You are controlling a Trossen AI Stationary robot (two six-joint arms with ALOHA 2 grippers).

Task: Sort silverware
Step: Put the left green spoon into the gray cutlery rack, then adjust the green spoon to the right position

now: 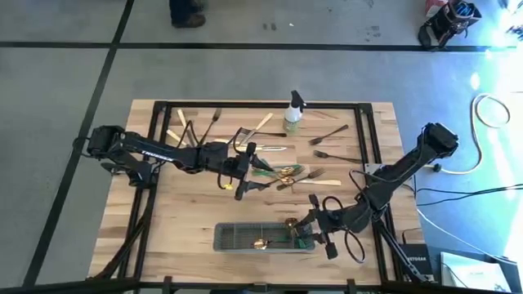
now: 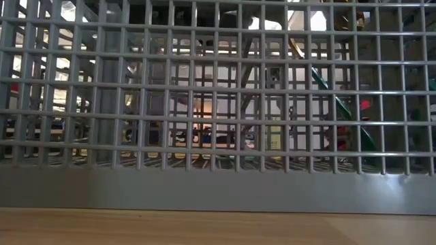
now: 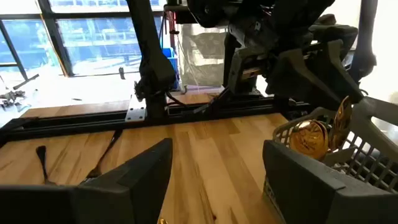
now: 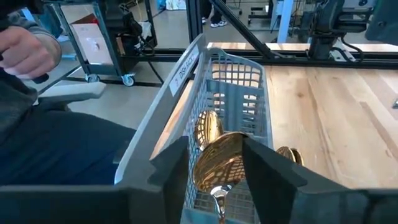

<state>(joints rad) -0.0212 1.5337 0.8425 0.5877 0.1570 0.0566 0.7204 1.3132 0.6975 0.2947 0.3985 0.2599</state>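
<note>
The right gripper [image 4: 214,171] hangs over the right end of the grey wire-mesh caddy [image 1: 237,238] at the table's near edge, fingers open around a shiny gold spoon [image 4: 217,163] — its bowl inside the basket. The left gripper [image 3: 214,174], fingers apart, hovers mid-table over scattered gold and bronze cutlery [image 1: 298,175].

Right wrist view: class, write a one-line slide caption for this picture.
Right gripper is open around a gold spoon in the grey mesh caddy, where another gold spoon already stands.
</note>
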